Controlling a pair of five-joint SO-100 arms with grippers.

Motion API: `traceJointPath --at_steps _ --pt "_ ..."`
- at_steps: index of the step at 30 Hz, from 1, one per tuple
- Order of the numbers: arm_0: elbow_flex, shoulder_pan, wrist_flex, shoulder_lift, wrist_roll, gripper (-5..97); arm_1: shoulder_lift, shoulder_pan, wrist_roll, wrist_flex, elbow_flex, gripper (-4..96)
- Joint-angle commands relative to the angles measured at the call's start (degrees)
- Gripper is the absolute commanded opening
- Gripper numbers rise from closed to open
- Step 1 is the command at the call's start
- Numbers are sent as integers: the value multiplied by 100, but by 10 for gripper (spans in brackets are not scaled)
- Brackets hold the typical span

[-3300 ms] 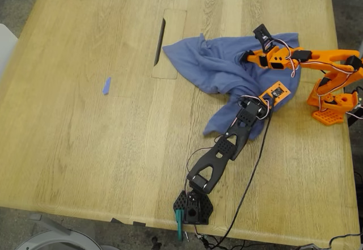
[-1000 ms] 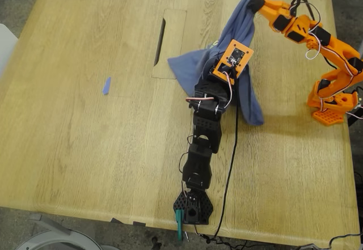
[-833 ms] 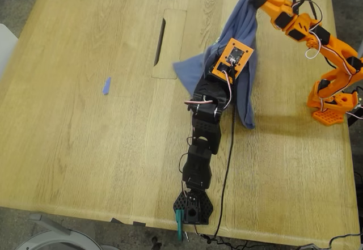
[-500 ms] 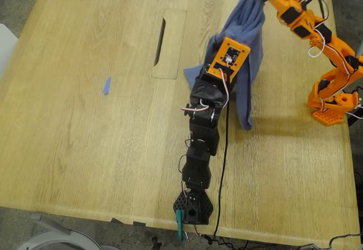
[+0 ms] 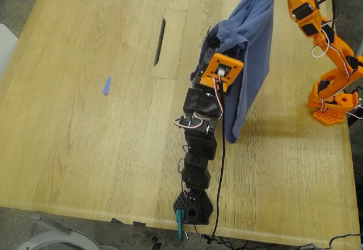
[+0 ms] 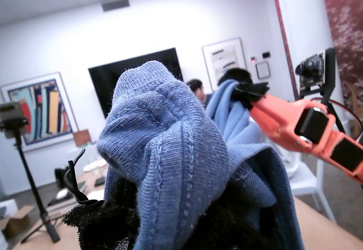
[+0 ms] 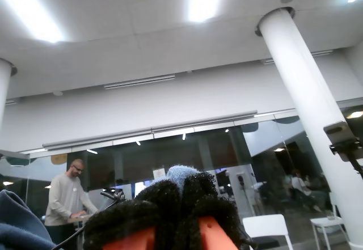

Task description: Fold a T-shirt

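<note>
The T-shirt has gone from a crumpled heap lying on the tabletop to a sheet hanging in the air between two arms. Seconds ago most of the cloth rested on the wood near the far right corner in the exterior view; over the last second only the orange arm rose a little, and now only the lowest hem hangs close to the surface, whether touching it or just above I cannot tell.

My first end effector, on the black arm, is clamped on a bunched fold of the T-shirt; its wrist view shows ribbed blue knit wadded over the black pads. My second end effector, on the orange arm, is closed on a small tuft of blue cloth at the top, near the tabletop's far edge.

My judgement: the lift has shaken the garment out of its tangle, so this is the spreading step, not folding yet. The cloth hangs twisted and doubled, so the grips may not be at matching corners. A small blue scrap lies well apart on the tabletop.
</note>
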Motion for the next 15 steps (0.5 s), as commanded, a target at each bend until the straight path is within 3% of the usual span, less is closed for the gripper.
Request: traceJointPath --at_steps 1,15 --pt "-220 -79 -510 765 -105 0 88 141 -70 -88 -378 -2" --pt "-88 167 -1468 844 -220 0 114 422 -88 246 -984 -2"
